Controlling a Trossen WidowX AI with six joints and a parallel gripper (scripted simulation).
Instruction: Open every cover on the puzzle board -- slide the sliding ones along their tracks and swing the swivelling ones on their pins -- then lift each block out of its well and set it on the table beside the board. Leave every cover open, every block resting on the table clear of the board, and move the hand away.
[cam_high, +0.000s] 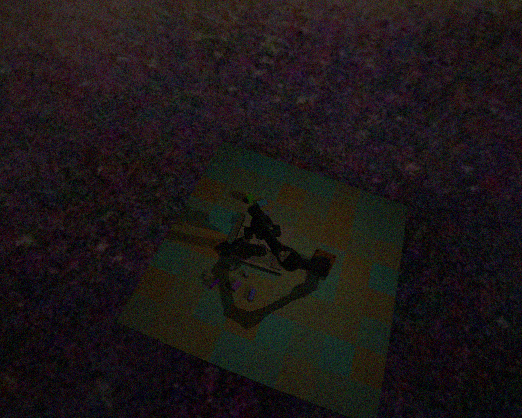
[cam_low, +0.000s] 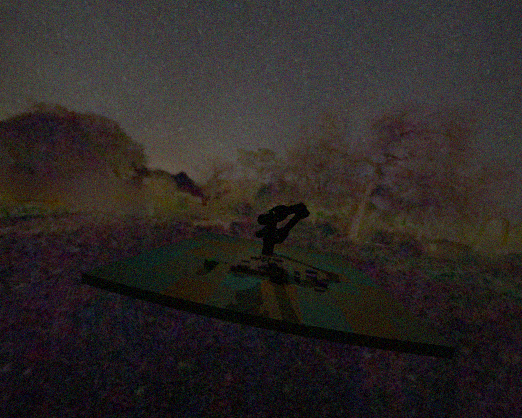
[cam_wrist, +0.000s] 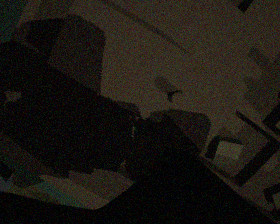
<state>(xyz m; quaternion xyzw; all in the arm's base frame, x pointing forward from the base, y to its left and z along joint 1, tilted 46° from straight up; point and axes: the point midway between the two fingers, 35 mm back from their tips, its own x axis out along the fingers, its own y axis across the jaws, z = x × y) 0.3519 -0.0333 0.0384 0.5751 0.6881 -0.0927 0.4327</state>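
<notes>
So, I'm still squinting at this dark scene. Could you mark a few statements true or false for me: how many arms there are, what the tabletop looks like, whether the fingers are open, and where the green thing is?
1. Only one robot arm is at work here. True.
2. The tabletop is plain white all over. False: it is patched in teal and orange-brown.
3. The fingers are spread wide around a block. False: they are shut, with nothing between them.
4. In the top view, a green piece and a purple piece lie well apart, with part of the arm's reach between them. True.
</notes>
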